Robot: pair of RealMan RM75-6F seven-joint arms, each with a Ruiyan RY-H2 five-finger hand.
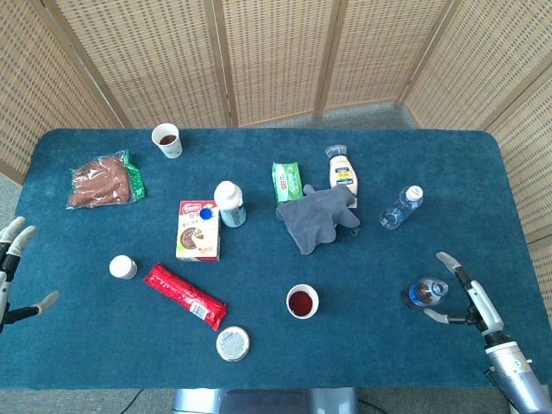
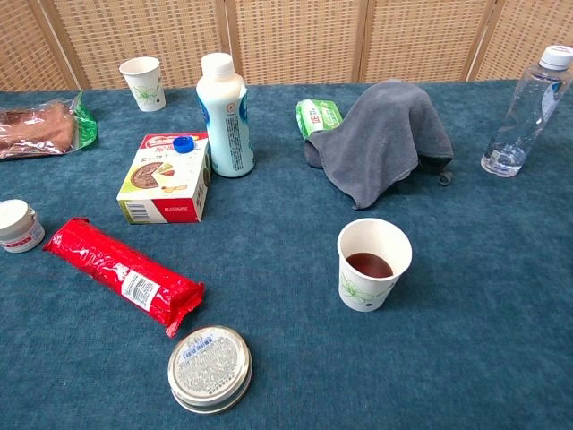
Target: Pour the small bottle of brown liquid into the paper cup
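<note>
On a blue-covered table (image 1: 259, 345) before woven screens, the small bottle (image 1: 426, 292) stands upright near the right edge, its contents hard to make out from above, while the robot's right hand (image 1: 461, 293) hangs just beside it, fingers spread and gripping nothing. The paper cup (image 2: 373, 264), printed with a green leaf sprig, holds brown liquid at mid-table, well apart from the bottle. At the far left edge the left hand (image 1: 12, 276) is partly cut off, fingers apart, empty. Labels on the white bottle (image 2: 225, 115), the red-topped carton (image 2: 165, 178), the red packet (image 2: 121, 275) and the round tin lid (image 2: 210, 368) are too small to read. A grey cloth (image 2: 380, 139) hides part of the green packet (image 2: 317, 116)
</note>
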